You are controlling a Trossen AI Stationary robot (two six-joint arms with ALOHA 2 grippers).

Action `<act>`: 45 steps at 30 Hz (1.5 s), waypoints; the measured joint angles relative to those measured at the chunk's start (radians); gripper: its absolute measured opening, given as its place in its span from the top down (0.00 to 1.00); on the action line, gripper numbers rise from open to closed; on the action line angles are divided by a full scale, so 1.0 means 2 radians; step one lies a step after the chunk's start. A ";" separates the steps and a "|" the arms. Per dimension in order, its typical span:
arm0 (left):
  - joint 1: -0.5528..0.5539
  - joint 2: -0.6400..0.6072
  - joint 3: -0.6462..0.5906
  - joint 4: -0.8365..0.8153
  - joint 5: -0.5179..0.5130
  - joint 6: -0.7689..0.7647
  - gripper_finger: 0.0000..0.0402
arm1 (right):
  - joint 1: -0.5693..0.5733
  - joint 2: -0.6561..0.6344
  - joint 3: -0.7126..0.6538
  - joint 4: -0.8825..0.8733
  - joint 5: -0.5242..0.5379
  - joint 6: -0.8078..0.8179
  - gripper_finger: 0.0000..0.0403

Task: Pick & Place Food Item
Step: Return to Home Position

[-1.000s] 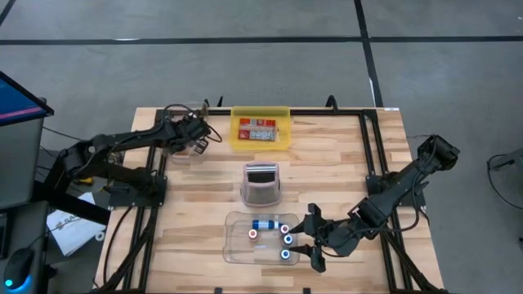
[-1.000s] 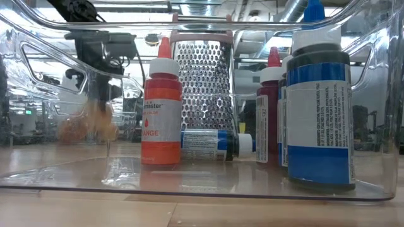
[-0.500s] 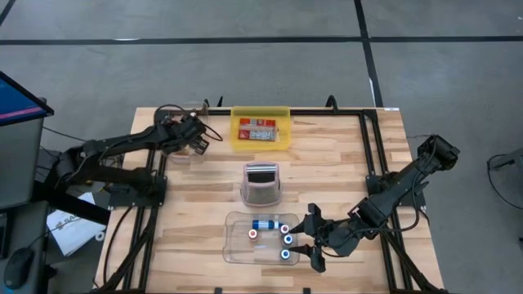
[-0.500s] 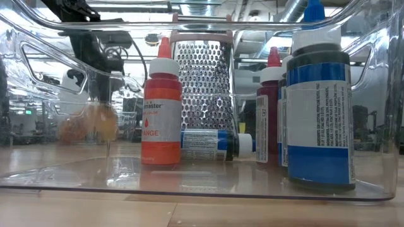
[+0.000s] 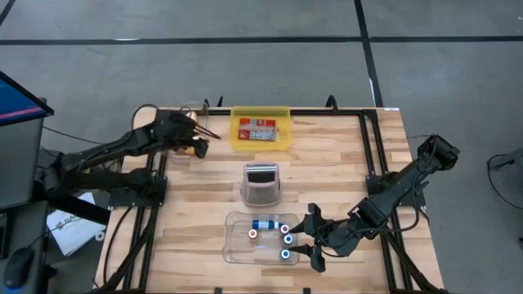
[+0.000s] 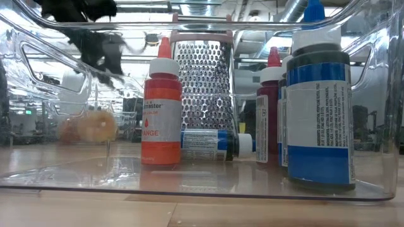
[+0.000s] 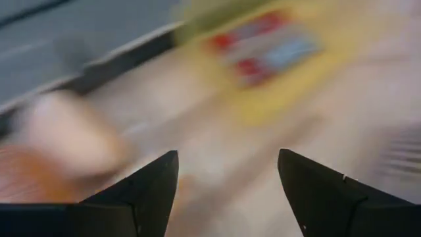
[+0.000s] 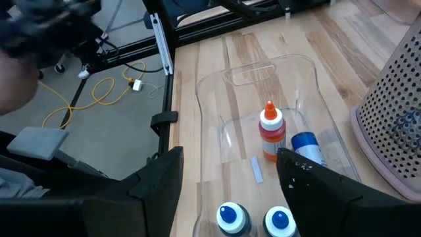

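Note:
A tan, ring-shaped food item (image 6: 95, 126) lies low at the table's far left, seen through the clear bin's wall. In the left wrist view it is a blurred tan shape (image 7: 66, 135), and what it rests on is not clear. My left gripper (image 5: 203, 135) (image 6: 104, 60) hangs above it, open, with nothing between its fingers (image 7: 227, 155). My right gripper (image 5: 307, 238) waits open at the right end of the clear bin (image 5: 237, 245) near the front edge, also with nothing between its fingers (image 8: 230, 155).
The clear bin holds an orange bottle (image 8: 271, 131), one blue bottle lying down (image 5: 263, 224) and upright blue-capped ones (image 8: 231, 217). A metal grater (image 5: 261, 181) stands mid-table. A yellow tray (image 5: 282, 145) with a red packet (image 5: 257, 130) sits at the far edge.
My left gripper has risen off the tan food item and tipped upward, its fingers swinging a little toward the table's middle. The food item stays down where it was. My right arm has kept still.

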 joint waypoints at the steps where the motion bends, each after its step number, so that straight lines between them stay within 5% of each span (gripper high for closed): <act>1: -0.008 -0.010 0.000 0.012 0.032 0.000 0.37 | 0.000 0.000 0.000 0.000 0.000 0.000 0.42; 8: -0.109 -0.083 -0.002 0.090 0.180 0.022 0.40 | 0.017 0.000 0.000 -0.004 0.025 -0.001 0.42; 13: -0.214 -0.141 -0.070 0.210 0.190 0.016 0.42 | 0.036 0.000 0.000 -0.004 0.051 0.011 0.42; 19: -0.326 -0.202 -0.203 0.411 0.189 0.106 0.43 | 0.055 0.000 0.000 -0.002 0.076 0.031 0.42; 35: -0.335 -0.427 -0.313 0.369 0.181 0.135 0.42 | 0.066 0.001 0.000 0.003 0.122 0.039 0.42; 45: -0.335 -0.452 -0.341 0.335 0.149 0.144 0.42 | 0.092 0.004 -0.019 0.012 0.159 0.038 0.42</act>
